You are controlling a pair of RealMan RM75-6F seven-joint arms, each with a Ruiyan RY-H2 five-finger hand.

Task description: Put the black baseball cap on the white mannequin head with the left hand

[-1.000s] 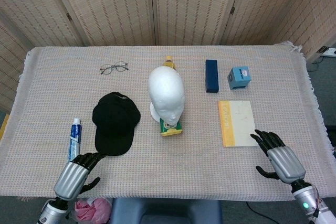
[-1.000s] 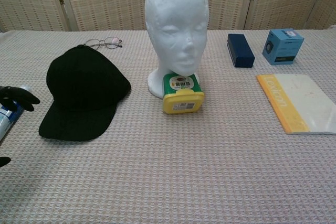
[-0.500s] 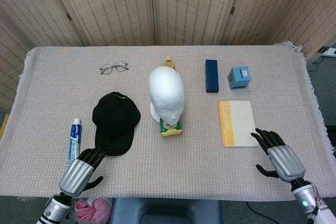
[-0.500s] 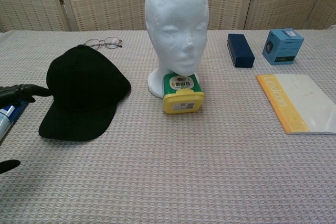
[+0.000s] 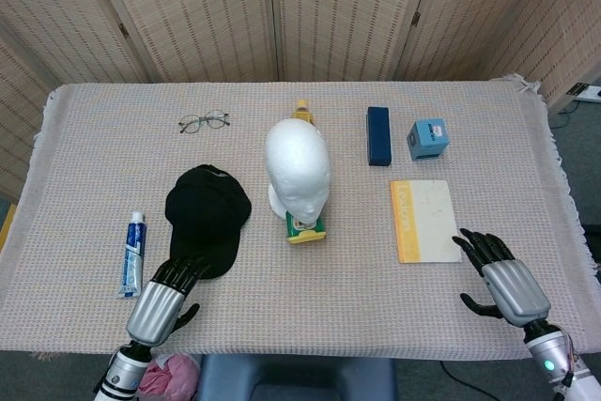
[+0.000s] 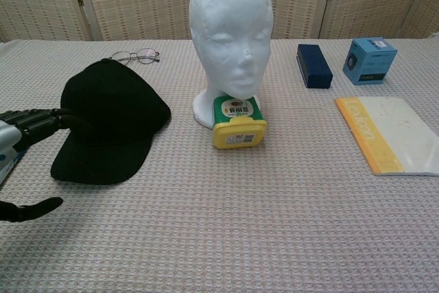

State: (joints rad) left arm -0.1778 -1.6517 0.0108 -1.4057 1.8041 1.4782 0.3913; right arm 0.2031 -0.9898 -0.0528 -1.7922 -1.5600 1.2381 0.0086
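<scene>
**Cap flat on the counter, left hand at its brim**

The cap [image 5: 207, 220] lies flat on the counter [image 5: 84, 138], left of centre, brim toward the front edge. The mannequin head [image 5: 298, 168] stands upright just to its right, bare, near the middle of the counter.

The left hand [image 5: 165, 296] sits at the front edge, its fingers [image 5: 186, 269] stretched forward to the brim's front rim. In the chest view the fingers [image 6: 41, 120] are spread wide from the thumb, with the brim edge in the gap between; they hold nothing, and whether they touch the cap cannot be told.

A yellow-and-green tub [image 5: 305, 227] lies against the front of the mannequin's base. A toothpaste tube [image 5: 131, 253] lies left of the cap, near the left hand. Glasses [image 5: 204, 121] rest toward the back, behind the cap. A dark blue case [image 5: 378, 134] and a light blue box [image 5: 428, 138] sit toward the back right, with a yellow-edged notebook [image 5: 423, 219] in front of them.

The right hand [image 5: 504, 281] hovers at the front right corner, fingers apart and empty, just beside the notebook.
</scene>
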